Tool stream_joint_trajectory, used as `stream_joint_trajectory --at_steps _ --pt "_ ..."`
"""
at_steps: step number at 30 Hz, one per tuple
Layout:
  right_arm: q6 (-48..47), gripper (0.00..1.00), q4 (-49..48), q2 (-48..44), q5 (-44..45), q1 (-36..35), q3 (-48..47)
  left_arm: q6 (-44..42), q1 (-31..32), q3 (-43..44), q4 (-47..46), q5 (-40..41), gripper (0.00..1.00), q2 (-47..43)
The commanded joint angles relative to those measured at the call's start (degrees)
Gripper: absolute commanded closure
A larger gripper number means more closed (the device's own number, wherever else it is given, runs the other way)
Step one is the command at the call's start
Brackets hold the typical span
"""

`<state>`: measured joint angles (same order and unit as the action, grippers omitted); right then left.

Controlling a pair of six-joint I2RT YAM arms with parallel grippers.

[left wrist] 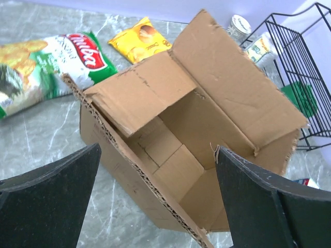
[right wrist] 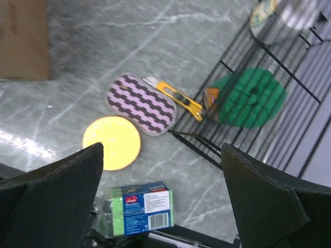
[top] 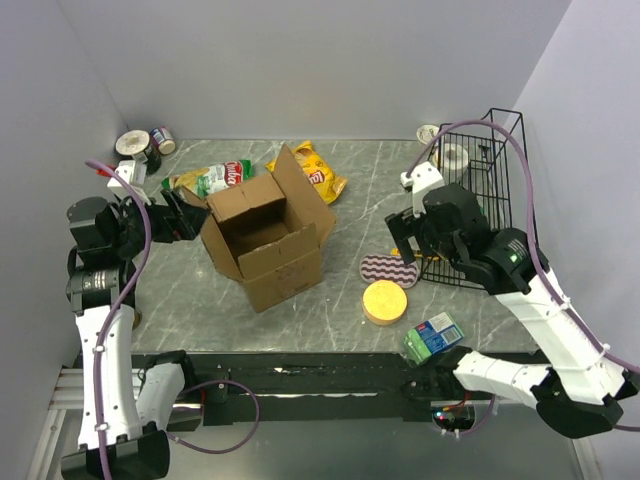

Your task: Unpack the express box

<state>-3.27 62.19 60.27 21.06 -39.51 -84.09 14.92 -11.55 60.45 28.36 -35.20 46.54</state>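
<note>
The express box [top: 265,235] is a brown cardboard carton standing mid-table with its flaps spread open. In the left wrist view its inside [left wrist: 181,155] shows only bare cardboard. My left gripper [top: 185,215] hangs open just left of the box, holding nothing. My right gripper [top: 412,243] is open to the right of the box, beside the wire basket, above the table. It is empty, with a green-blue packet [right wrist: 142,206] on the table below it [right wrist: 163,201].
A green snack bag [top: 210,178] and a yellow one [top: 320,172] lie behind the box. A purple zigzag pad [top: 390,268], yellow round sponge [top: 384,301] and yellow utility knife [right wrist: 176,96] lie by the black wire basket [top: 480,190]. Cans [top: 140,145] stand back left.
</note>
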Motion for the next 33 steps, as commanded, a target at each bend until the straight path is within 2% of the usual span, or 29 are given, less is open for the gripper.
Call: stream_joint_trajectory --at_steps 1,5,9,15,18,24,28,33 --pt "-0.6 0.00 -1.7 -4.4 5.6 1.5 2.3 3.5 -1.8 -2.9 -3.3 -2.4 0.04 -1.2" --pt "-1.3 0.00 -3.7 -6.6 4.5 2.1 6.7 1.8 -1.8 -2.8 -0.3 -0.8 0.04 -0.8" --pt "-2.4 0.00 -4.4 -6.7 5.0 3.3 5.8 -1.3 -1.8 1.1 3.2 1.6 0.04 3.0" --pt "-11.4 0.00 -10.2 -2.5 14.6 3.5 -5.6 -0.6 -1.9 13.3 3.1 5.6 0.04 13.6" --pt "-16.2 0.00 -14.5 -1.0 17.2 3.7 -12.4 1.8 -1.9 23.2 2.1 5.1 0.04 19.1" --pt "-27.3 0.00 -29.1 -1.3 24.5 4.4 -14.2 2.3 -1.7 35.8 0.5 5.5 0.04 25.2" --pt "-34.6 0.00 -35.7 -1.7 27.3 4.8 -13.4 2.0 -1.8 39.8 -0.9 6.9 0.04 26.6" --pt "-39.0 0.00 -38.5 -2.5 28.4 4.8 -13.9 2.7 -1.9 39.7 -7.2 6.8 0.04 26.4"
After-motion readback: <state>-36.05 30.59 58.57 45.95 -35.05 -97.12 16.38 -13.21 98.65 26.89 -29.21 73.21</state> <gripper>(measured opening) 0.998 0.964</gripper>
